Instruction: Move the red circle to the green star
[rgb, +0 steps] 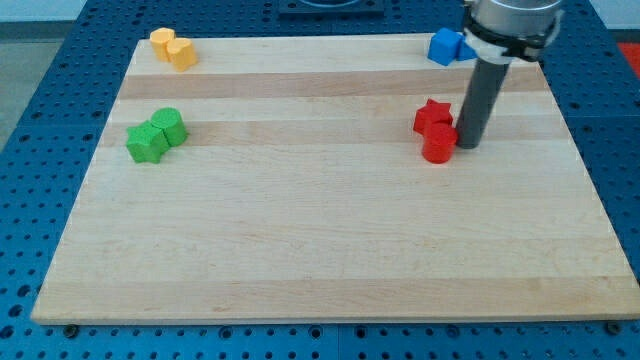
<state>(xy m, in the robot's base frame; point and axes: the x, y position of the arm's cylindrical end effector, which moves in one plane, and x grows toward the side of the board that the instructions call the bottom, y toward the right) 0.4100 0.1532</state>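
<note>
The red circle (438, 146) is a short red cylinder at the view's right of the board, touching a red star (432, 117) just above it. My tip (467, 146) stands right against the red circle's right side. The green star (146, 143) lies at the view's left, touching a green cylinder (169, 126) at its upper right. The red circle and the green star are far apart, across most of the board's width.
Two yellow blocks (172, 47) sit at the board's top left corner. A blue block (446, 46) sits at the top right, partly behind the arm. The wooden board (330, 260) lies on a blue perforated table.
</note>
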